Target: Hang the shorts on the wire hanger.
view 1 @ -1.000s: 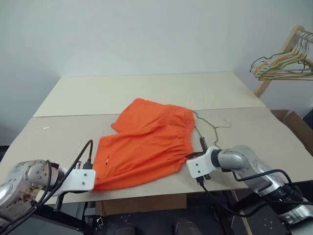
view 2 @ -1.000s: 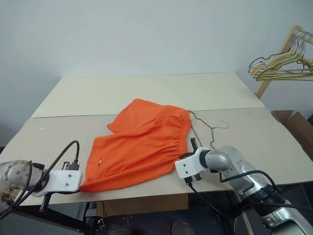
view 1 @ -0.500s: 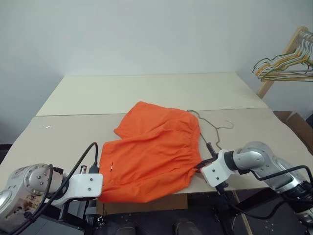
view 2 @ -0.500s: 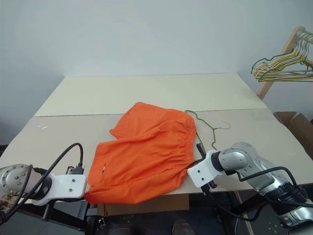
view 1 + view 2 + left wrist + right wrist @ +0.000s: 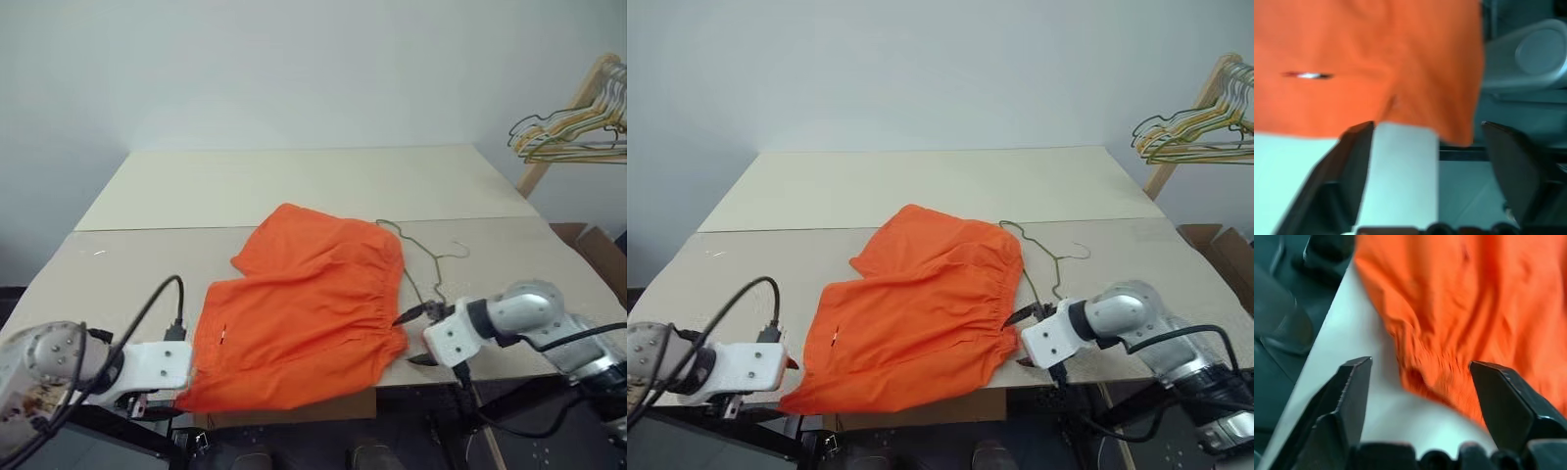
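Shorts [image 5: 309, 308] overhanging table [image 5: 294, 176] front edge, wire hanger [image 5: 423, 257] beside waistband

shorts [image 5: 309, 305]: we read soft, matt orange cloth, creased, gathered into fine ruffles at the waistband beside the right gripper [image 5: 416, 337]
wire hanger [image 5: 423, 262]: thin dull metal wire, no shine
table [image 5: 294, 181]: pale, smooth, matt board (a seam runs across it)
gripper fingers [image 5: 1508, 404]: black, hard, faintly glossy plastic
wrist housings: we see white plastic plates, brushed silver metal behind
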You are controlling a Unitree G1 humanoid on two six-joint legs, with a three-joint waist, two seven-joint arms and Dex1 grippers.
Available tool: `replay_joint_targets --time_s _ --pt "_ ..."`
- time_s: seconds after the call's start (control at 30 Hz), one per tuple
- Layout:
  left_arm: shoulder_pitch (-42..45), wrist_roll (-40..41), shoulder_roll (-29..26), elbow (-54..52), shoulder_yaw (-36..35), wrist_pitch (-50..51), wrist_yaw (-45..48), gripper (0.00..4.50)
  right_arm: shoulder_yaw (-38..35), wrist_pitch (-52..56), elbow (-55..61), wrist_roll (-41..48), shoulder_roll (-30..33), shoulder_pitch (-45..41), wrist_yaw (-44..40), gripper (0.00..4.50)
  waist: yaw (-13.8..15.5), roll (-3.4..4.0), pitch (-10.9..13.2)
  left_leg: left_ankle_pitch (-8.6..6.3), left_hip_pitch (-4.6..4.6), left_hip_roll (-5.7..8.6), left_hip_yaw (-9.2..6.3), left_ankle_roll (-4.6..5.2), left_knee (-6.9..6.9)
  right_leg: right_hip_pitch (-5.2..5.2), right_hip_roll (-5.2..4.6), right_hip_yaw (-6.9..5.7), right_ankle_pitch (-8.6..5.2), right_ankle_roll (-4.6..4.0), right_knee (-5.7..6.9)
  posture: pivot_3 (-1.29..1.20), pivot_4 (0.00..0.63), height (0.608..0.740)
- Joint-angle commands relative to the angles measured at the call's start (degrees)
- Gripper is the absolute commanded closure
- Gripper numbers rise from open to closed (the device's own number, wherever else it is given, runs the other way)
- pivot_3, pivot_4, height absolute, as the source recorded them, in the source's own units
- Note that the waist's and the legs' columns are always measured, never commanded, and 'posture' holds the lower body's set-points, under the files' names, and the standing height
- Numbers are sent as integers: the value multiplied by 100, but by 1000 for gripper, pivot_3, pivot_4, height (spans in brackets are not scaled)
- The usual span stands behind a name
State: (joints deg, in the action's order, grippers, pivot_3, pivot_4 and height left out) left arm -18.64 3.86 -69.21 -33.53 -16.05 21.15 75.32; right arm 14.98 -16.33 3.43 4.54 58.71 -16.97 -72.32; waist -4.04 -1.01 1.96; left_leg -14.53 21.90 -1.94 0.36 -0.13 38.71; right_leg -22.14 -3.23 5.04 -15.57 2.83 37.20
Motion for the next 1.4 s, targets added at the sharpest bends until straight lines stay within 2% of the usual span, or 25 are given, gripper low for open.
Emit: replay_joint_targets --time_s 0.03,0.13,0.27,0.37,0.53,0.67,0.8,0.97,1.4 --pt "-69 313 154 210 -807 -237 186 8 -802 1009 281 781 174 41 104 972 -3 0 0 0 -3 0 1 0 -1 1 0 0 0 -1 0 -89 0 740" --pt "369 1167 577 387 -1143 -398 229 8 -1117 2117 236 709 38 -40 715 972 -1 0 0 0 -5 -3 1 0 -2 1 2 -2 -1 -1 1 -93 0 740" --pt "1335 2041 1191 539 -898 -434 -78 8 -1113 3918 159 459 -442 -407 1716 972 7 -2 -2 -1 0 -2 0 -1 3 0 2 -4 0 0 1 -103 0 740" --pt "1821 2271 1636 577 -501 -474 -347 8 -1052 5380 101 461 -908 -760 2323 972 -16 0 -4 -1 7 1 -1 -1 2 -5 3 0 2 3 1 -116 0 740" --pt "2416 2418 2226 493 254 -445 -750 8 -862 6726 -150 395 -1674 -1174 3020 972 -72 -3 -6 -1 16 3 -4 0 4 -9 4 3 3 3 2 -129 0 740" --pt "2849 2068 2700 549 856 -618 -1270 8 -838 6847 -505 343 -2135 -1400 3336 972 -151 -3 -7 -1 19 8 -12 0 6 -7 1 0 5 6 0 -132 0 740" --pt "2947 2184 2915 416 1119 -580 -1412 8 -794 7062 -987 205 -2422 -1639 3699 972 -284 -4 -8 -2 22 9 -13 0 4 -8 0 3 5 7 -3 -127 0 740" --pt "2815 2130 2762 377 1264 -592 -1317 8 -765 7026 -1546 301 -2591 -1787 3607 972 -379 -4 -8 -2 21 9 -22 1 1 -8 2 -1 5 8 -4 -121 0 740" --pt "2593 1896 2584 487 1412 -843 -1318 8 -550 6881 -2094 220 -2785 -1761 3375 972 -479 -29 -30 -2 16 8 -31 1 0 1 4 -6 4 9 -8 -107 0 740"
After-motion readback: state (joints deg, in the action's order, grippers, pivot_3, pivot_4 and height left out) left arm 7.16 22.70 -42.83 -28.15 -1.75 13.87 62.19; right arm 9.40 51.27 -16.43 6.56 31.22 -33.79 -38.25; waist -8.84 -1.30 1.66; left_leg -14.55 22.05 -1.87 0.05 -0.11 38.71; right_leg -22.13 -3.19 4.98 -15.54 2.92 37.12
